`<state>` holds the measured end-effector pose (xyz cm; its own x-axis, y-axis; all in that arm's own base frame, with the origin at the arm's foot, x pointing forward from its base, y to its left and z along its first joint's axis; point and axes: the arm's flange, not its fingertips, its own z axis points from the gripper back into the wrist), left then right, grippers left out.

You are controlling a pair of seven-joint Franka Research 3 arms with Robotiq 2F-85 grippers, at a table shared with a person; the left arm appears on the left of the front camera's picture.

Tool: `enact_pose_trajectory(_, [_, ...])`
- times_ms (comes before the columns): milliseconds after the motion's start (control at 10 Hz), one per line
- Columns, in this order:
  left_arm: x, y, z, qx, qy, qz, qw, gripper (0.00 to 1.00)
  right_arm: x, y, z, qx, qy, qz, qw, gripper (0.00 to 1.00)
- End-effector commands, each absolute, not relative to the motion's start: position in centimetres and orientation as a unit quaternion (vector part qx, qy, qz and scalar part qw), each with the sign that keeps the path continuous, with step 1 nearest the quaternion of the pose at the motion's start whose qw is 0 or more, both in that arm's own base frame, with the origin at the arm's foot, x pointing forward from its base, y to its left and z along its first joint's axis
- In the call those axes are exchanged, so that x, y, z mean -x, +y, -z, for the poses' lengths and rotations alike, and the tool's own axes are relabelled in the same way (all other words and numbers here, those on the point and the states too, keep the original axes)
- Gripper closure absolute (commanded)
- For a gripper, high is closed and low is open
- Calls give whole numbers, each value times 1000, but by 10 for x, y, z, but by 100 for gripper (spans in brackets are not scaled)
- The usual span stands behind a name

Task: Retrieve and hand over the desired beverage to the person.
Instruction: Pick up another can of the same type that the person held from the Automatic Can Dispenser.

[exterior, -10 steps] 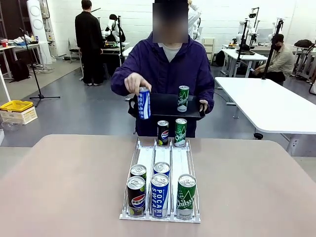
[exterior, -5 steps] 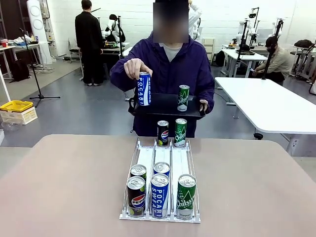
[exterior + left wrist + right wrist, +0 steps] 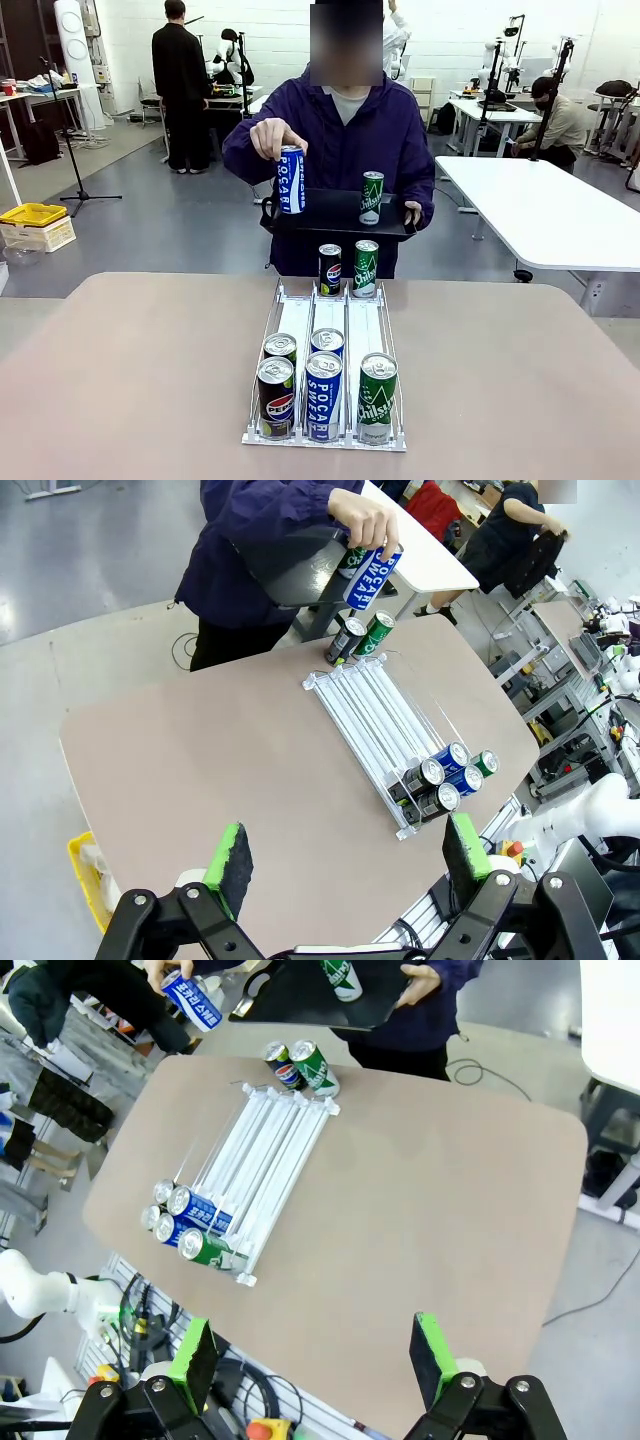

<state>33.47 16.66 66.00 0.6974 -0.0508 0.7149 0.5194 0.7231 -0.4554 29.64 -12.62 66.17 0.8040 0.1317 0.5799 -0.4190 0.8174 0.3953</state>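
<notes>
- my left gripper: green pads spread wide apart, only tabletop seen between them; it hangs high above the near edge of the table.
- the person stands at the far side in a dark navy-purple hooded jacket over a grey shirt.
- their hand on the picture's left grips the blue can from above by its top rim.
- blue can: slim and tall, deep blue with white "pocari sweat" lettering running along its length and a silver top. it is upright in the air, just above the left end of the black tray. whether it touches the tray, cannot tell.
- the person's other hand holds the tray at its right edge; a green can with white script stands upright on the tray.
- on the table, a white three-lane rack runs from the person toward me.
- far end of the rack: a black pepsi can and a second green can, side by side.
- near end, front row left to right: a black pepsi can, a blue pocari can, a green chilsung can. one more can stands behind each of the first two.
- my right gripper: fingers parted wide, gripping nothing, high over the table's near edge.
</notes>
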Motion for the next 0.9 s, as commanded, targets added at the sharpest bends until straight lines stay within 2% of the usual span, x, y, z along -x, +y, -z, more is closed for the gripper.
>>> enact_pose_trajectory(0, [-334, 167, -659, 336, -356, 174, 854, 0, -301, -128, -662, -259, -275, -154, 913, 0])
enact_pose_trajectory(800, [-334, 167, -659, 336, -356, 174, 854, 0, -301, -128, -662, -259, -275, -154, 913, 0])
